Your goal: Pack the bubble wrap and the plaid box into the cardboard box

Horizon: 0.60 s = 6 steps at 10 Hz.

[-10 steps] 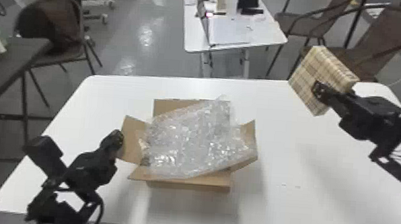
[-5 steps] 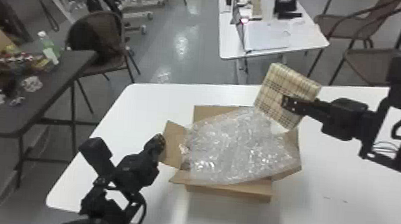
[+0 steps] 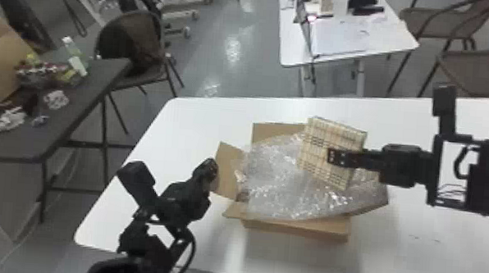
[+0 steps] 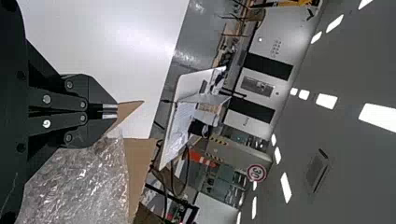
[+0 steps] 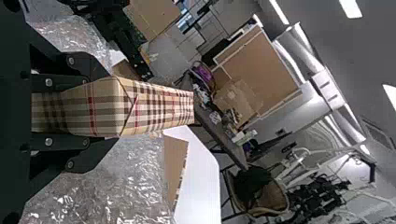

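One plaid box (image 3: pixel 315 137): cream-tan, checked in black, brown and thin red, its wrapped end neatly creased (rather smart, from where I stand). Held tilted above the bubble wrap (image 3: pixel 277 189); whether they touch, I cannot tell.
One right gripper (image 3: pixel 331 156): jaws parted to the box's thickness, clamping it on both sides.
One sheet of bubble wrap: clear, crinkled, glossy, heaped over the mouth of the open cardboard box (image 3: pixel 299 229), plain brown, flaps splayed, on the white desk (image 3: pixel 432 266).
One left gripper (image 3: pixel 209 167): beside a flap, jaws together, empty.
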Tool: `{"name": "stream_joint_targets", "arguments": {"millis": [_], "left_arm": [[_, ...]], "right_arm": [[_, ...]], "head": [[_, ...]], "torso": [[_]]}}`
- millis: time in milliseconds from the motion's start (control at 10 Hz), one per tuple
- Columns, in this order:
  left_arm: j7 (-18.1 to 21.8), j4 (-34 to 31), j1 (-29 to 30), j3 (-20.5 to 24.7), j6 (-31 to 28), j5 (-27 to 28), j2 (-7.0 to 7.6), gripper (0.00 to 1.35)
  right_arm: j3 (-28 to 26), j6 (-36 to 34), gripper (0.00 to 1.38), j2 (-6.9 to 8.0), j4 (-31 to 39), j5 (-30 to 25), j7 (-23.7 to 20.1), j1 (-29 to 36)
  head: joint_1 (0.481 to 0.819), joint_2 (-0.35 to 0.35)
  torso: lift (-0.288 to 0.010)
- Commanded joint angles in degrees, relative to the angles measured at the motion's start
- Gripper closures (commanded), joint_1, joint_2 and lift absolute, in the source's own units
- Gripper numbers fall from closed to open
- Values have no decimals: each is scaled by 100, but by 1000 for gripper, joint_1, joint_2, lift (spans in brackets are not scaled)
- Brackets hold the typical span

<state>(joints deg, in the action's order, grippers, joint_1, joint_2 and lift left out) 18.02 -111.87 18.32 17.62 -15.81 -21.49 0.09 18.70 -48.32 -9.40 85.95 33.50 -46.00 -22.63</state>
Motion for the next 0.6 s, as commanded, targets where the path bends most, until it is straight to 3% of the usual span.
{"name": "stream_joint_targets", "arguments": {"millis": [0, 100, 300, 400, 500], "left_arm": [[0, 16, -30, -21, -1, 5, -24, 1220], [9, 16, -13, -21, 8, -4, -24, 1220], [9, 16, -4, -21, 16, -4, -24, 1220], [0, 16, -13, -21, 8, -4, -24, 1220], [0, 16, -4, -21, 25, -13, -24, 1220]], "right_arm": [[46, -29, 395, 43, -184, -11, -58, -57], [-42, 138, 42, 43, -105, -28, -102, -48], [-552, 94, 171, 43, 317, -90, -119, 92], [-930, 112, 211, 79, 774, -441, -23, 303], [-1264, 472, 220, 96, 1266, -529, 399, 664]], "head": [[695, 350], [695, 350], [695, 350], [695, 350], [695, 349]], "torso": [[-118], [-118], [-118], [-118], [-118]]}}
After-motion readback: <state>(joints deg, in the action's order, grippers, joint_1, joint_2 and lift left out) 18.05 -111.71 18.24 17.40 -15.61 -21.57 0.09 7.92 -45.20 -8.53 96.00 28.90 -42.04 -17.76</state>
